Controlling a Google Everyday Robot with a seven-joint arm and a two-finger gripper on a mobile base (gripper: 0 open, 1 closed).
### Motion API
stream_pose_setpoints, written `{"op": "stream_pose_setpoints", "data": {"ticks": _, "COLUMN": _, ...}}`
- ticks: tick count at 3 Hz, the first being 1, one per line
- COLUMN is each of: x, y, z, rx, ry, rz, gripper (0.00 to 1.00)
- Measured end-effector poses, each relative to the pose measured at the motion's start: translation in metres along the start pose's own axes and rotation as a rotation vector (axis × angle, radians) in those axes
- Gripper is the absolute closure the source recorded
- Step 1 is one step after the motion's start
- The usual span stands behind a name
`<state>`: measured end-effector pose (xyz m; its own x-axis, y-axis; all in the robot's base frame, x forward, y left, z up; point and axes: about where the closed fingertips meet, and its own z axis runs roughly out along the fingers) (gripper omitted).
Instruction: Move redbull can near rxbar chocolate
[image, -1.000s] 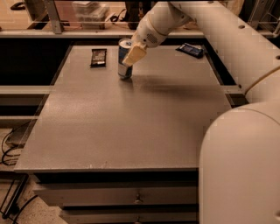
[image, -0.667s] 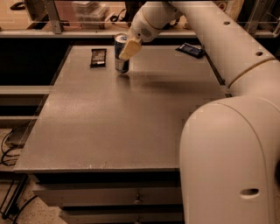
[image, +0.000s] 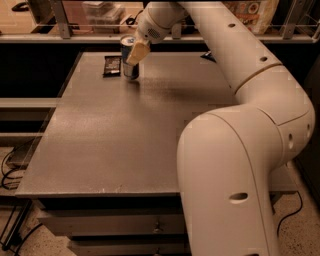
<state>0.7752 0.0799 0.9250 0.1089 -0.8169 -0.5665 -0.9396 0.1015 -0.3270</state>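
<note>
The table (image: 100, 145) is a broad grey slab with a faintly speckled, matte top, filling most of the frame from the lower left up to the top centre. Under its front edge sit drawers (image: 125, 225) (pale fronts, a small pull at the middle). Along the top of the frame runs a rail (image: 65, 37) with metal posts, and behind it lies a blur of boxes and clutter that cannot be made out. Dark cables (image: 10, 170) trail over the floor at the lower left.

The white robot arm (image: 240, 165) bulks large on the right and reaches up and across to the upper centre. There the gripper (image: 133, 54) stands at the redbull can (image: 132, 71), with its fingers (image: 138, 50) clamped on it: one pale finger lies slanted across the can's front, the other is hidden behind. The can is upright in the upper left-centre of the frame, its foot at the table top; whether it quite touches the surface cannot be told.

Just to the left of the can, near but apart, the rxbar chocolate (image: 112, 65) lies flat. Its wrapper is dark with pale lettering (too small to read). The can shows blue and silver, with no legible words. A dark blue wrapper (image: 207, 56) peeks out behind the arm at the upper right.
</note>
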Motion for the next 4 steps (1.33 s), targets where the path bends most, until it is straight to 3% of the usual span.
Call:
{"op": "stream_pose_setpoints", "data": {"ticks": 1, "x": 0.0042, "y": 0.0029, "z": 0.0090, "rx": -0.019, "ry": 0.008, "rz": 0.015, "gripper": 0.84}}
{"op": "stream_pose_setpoints", "data": {"ticks": 4, "x": 0.0097, "y": 0.0070, "z": 0.0148, "rx": -0.043, "ry": 0.031, "rz": 0.033, "gripper": 0.13}}
